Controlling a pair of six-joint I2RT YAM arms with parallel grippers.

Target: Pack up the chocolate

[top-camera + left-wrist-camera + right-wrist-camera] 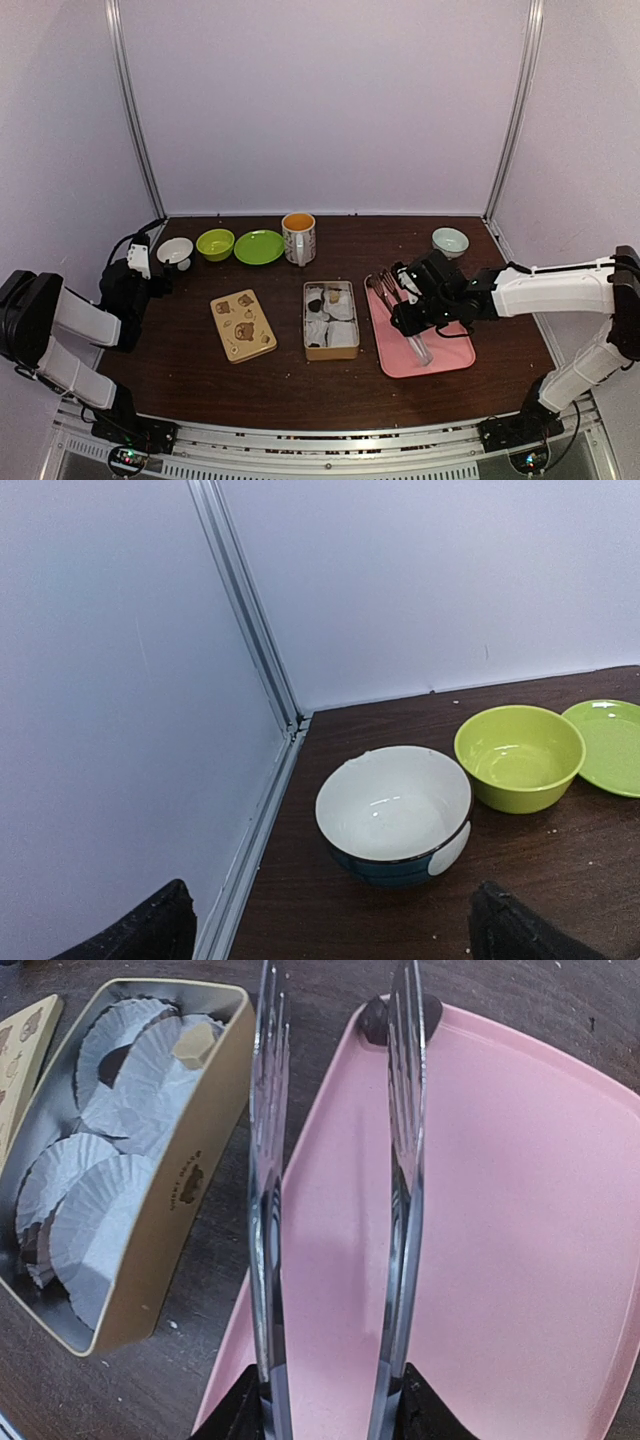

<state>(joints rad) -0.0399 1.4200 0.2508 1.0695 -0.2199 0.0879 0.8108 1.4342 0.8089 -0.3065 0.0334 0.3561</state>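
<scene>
- At the far left of the desk (200, 380), the left tool (330, 932) stands with its jaws fully apart and grips nothing. It faces a white bowl (392, 805), well apart from the work.
- At centre, the open tin (170, 1210) holds paper cups, some with chocolate pieces (195, 1045) seated. It lies just left of the pink tray (520, 1220).
- In the tray's far corner sits one dark chocolate lump (372, 1022), level with the tips of the tongs (268, 1160).
- The right tool (330, 1415) is part-closed on the tongs' handle end, with the blades apart.
- The tongs' long axis points just beside the lump; the right arm is judged plainly nearer.
</scene>
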